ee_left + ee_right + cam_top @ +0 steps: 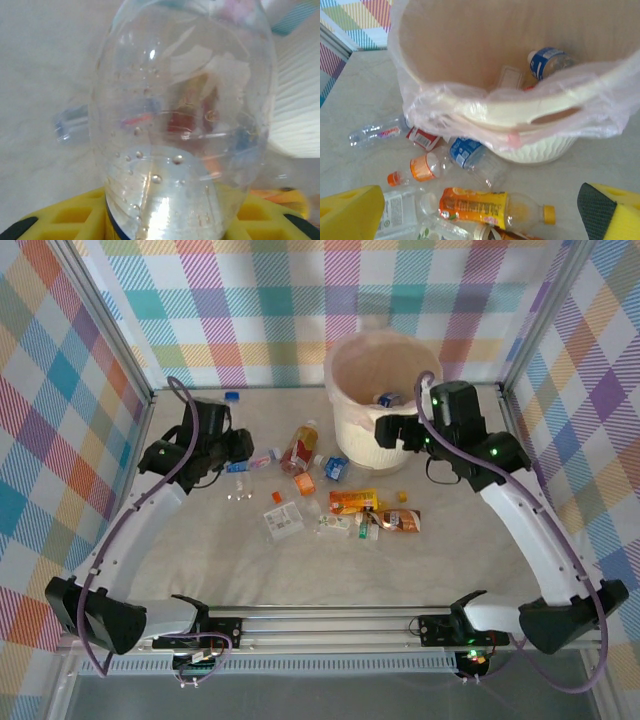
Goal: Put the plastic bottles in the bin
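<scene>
My left gripper [240,450] [165,222] is shut on the base end of a clear plastic bottle [185,100] [257,463], high over the table's left side. The bottle hides most of the yellow fingers [65,217]. The cream bin [350,425] [535,150] with its pinkish liner stands at the back, with a blue-labelled bottle [547,60] [388,398] inside. My right gripper [395,430] [480,220] hangs open and holds nothing, by the bin's near rim. Several bottles lie before the bin: an orange-labelled one [490,207] [353,500], a blue-labelled one [470,155] and a small orange-capped one [417,170].
More crushed bottles and a clear box [283,520] are scattered over the table's middle. A brown-labelled bottle [400,522] lies to their right. A blue-capped bottle [232,397] is in my left gripper. Checked walls close in three sides.
</scene>
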### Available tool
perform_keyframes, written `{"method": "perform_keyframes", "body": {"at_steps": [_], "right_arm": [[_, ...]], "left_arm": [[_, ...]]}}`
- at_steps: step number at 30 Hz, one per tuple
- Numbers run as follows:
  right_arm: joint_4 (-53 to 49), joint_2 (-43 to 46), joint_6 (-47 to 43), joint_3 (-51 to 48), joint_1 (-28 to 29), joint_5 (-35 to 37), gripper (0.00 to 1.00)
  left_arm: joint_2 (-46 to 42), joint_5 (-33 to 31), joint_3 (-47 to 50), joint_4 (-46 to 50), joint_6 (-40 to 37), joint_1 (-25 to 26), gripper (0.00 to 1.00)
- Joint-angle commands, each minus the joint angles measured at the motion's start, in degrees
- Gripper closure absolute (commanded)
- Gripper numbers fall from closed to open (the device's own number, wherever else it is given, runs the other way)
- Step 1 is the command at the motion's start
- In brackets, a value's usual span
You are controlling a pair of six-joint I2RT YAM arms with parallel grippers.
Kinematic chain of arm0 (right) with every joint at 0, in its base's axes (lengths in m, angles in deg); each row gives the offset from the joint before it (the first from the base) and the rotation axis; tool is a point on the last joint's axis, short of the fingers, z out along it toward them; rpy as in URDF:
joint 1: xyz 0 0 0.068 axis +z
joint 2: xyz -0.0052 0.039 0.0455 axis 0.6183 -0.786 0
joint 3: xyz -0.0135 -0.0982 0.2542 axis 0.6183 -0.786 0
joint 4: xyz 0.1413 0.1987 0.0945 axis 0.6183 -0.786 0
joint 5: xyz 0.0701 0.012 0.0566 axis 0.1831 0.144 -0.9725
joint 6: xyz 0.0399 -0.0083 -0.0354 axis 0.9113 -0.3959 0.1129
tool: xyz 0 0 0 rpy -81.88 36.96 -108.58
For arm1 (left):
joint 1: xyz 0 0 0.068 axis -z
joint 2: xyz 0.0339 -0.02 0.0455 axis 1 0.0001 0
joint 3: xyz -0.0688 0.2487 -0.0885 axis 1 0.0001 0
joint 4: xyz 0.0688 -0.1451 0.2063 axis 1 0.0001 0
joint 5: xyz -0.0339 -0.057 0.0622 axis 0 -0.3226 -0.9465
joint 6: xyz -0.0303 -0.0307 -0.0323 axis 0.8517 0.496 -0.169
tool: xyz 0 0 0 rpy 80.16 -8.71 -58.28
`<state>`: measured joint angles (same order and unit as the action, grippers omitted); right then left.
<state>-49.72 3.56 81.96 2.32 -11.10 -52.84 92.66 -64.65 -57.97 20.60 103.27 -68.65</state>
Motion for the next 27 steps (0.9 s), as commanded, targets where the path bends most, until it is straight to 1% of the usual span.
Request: {"method": "perform_keyframes", "body": {"at_steps": [1,8,14,21,23,25,27], "right_arm": [[3.21,4.53,1.35,-5.11,0.33,-1.83,0.00],[6.33,14.29,3.23,-18.28,0.33,-1.40,0.00],[5.90,20.68,5.31,-25.34,0.32,0.27,0.00],[4.71,24.86,5.56,-29.14,0.33,2.51,0.00],[4.50,25.47,7.13,-30.30,0.33,4.49,0.00],[4.19,25.60,7.41,-31.32,0.33,5.48,0.00],[2.58,24.63,8.29,-31.45,0.24,7.72,0.00]], "left_arm": [[2.04,2.71,-5.73,-5.98,1.71,3.50,0.65],[12.70,4.53,-18.71,-14.97,0.42,10.07,0.70],[26.07,5.78,-36.35,-18.76,-3.80,14.25,0.71],[43.37,6.20,-62.78,-17.93,-8.00,16.42,0.74],[48.34,6.55,-69.71,-17.93,-9.00,16.61,0.74],[52.33,6.63,-74.69,-18.58,-9.75,16.56,0.74],[55.10,6.36,-77.04,-20.35,-10.40,16.63,0.74]]}}
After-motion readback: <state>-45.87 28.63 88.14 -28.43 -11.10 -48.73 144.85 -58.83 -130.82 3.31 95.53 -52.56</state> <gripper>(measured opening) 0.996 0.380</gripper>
